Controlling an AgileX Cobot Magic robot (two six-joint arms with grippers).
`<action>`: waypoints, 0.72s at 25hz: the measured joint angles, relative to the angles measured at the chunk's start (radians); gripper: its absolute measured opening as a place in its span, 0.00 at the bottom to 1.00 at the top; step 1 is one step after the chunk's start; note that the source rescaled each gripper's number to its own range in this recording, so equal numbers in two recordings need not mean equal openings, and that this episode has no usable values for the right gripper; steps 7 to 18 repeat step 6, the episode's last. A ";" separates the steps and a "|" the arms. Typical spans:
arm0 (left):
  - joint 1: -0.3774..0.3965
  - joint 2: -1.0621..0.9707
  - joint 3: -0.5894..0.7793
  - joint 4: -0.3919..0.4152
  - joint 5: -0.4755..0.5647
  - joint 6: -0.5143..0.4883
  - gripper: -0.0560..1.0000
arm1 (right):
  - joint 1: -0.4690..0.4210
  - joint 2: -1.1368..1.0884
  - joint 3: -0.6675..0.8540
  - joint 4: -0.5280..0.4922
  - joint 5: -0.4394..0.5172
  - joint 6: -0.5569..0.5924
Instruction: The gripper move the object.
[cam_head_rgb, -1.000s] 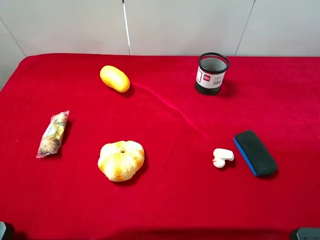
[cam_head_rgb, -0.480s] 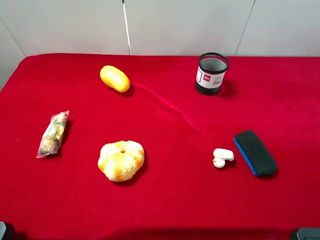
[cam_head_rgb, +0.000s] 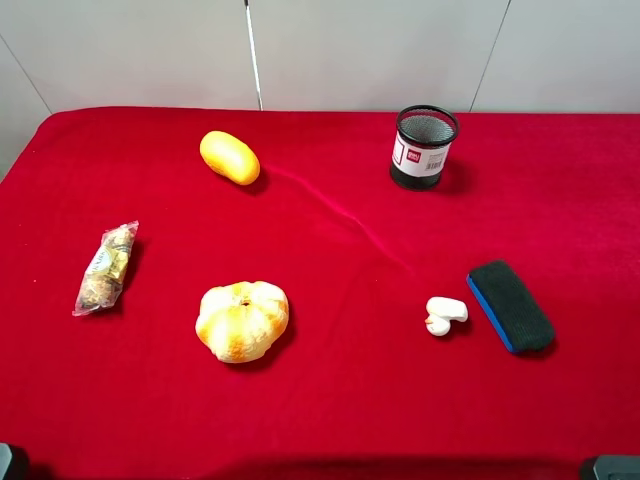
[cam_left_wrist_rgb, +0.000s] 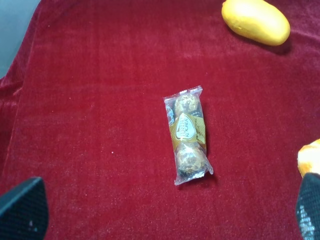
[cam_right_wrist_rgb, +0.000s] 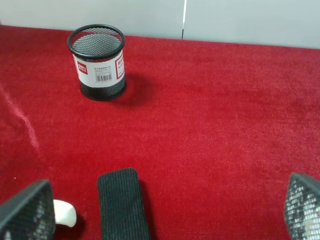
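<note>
The object (cam_head_rgb: 445, 314), a tiny glossy white mushroom-shaped piece, lies on the red cloth right of centre, close beside a dark eraser block (cam_head_rgb: 510, 305). In the right wrist view the object (cam_right_wrist_rgb: 65, 212) peeks out from behind one finger, well below the camera. My right gripper (cam_right_wrist_rgb: 165, 215) is open and holds nothing, with its mesh-patterned fingertips (cam_right_wrist_rgb: 27, 212) wide apart and above the cloth. My left gripper (cam_left_wrist_rgb: 165, 212) is open too, with nothing between its fingers, hovering over a wrapped candy pack (cam_left_wrist_rgb: 187, 135). In the high view only dark bits show at the bottom corners.
A black mesh pen cup (cam_head_rgb: 424, 147) stands at the back right. A yellow oval fruit (cam_head_rgb: 229, 157) lies at the back left, an orange-white pumpkin (cam_head_rgb: 242, 320) in front of the centre, and the candy pack (cam_head_rgb: 105, 268) at the left. A crease crosses the cloth.
</note>
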 joint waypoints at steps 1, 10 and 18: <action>0.000 0.000 0.000 0.000 0.000 0.000 1.00 | 0.000 0.000 0.000 0.000 0.000 0.000; 0.000 0.000 0.000 0.000 0.000 0.000 1.00 | 0.000 0.000 0.000 0.000 0.000 0.000; 0.000 0.000 0.000 0.000 0.000 0.000 1.00 | 0.000 0.000 0.000 0.000 0.000 0.000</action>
